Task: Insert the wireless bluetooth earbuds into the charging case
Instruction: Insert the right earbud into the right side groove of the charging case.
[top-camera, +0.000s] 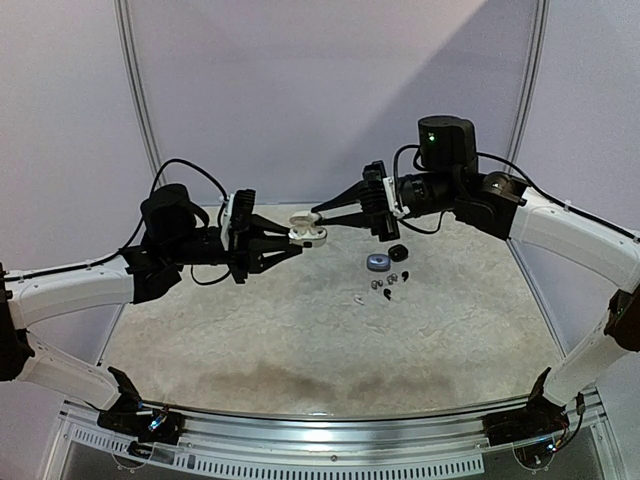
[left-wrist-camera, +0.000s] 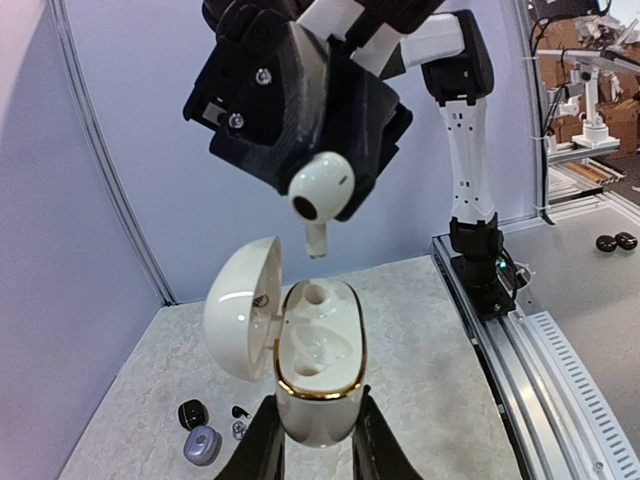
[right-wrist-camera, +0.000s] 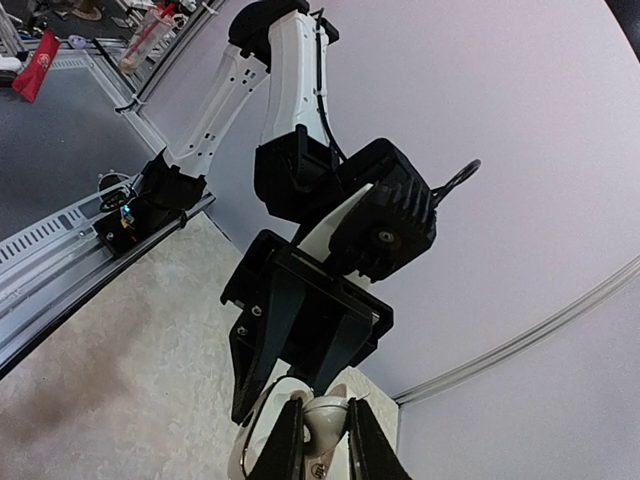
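My left gripper (top-camera: 296, 240) is shut on a white charging case with a gold rim (left-wrist-camera: 318, 372), held up in the air. Its lid (left-wrist-camera: 238, 306) hangs open to the left and both sockets are bare. My right gripper (top-camera: 316, 212) is shut on a white earbud (left-wrist-camera: 322, 190); the earbud's stem (left-wrist-camera: 316, 238) points down just above the case's far socket without touching it. In the right wrist view the earbud (right-wrist-camera: 326, 418) sits pinched between the two fingers, right over the case (right-wrist-camera: 248, 452).
On the table right of centre lie a bluish case (top-camera: 378, 263), a black case (top-camera: 398, 251), a silver earbud (top-camera: 379, 284), a black earbud (top-camera: 388, 296) and a white earbud (top-camera: 358, 297). The rail and the right arm's base (left-wrist-camera: 486, 262) run along the table's edge.
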